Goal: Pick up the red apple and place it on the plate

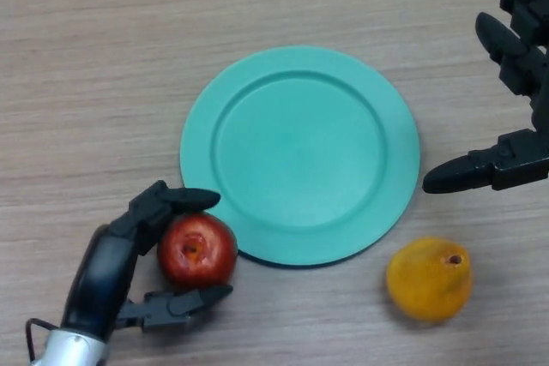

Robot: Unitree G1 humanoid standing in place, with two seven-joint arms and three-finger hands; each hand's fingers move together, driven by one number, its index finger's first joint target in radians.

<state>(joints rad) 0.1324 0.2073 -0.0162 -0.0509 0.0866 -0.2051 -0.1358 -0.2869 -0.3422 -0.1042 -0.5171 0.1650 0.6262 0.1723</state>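
My left hand [120,255] curls around the red apple [197,250] at the lower left of the frame, just beside the teal plate [257,100] rim, seemingly on the tabletop [86,57]. I should firm the grip, lift clear of the rim and set it down mid-plate. My right hand [515,66] hangs open at upper right, above an orange fruit [429,280]. No writing is readable
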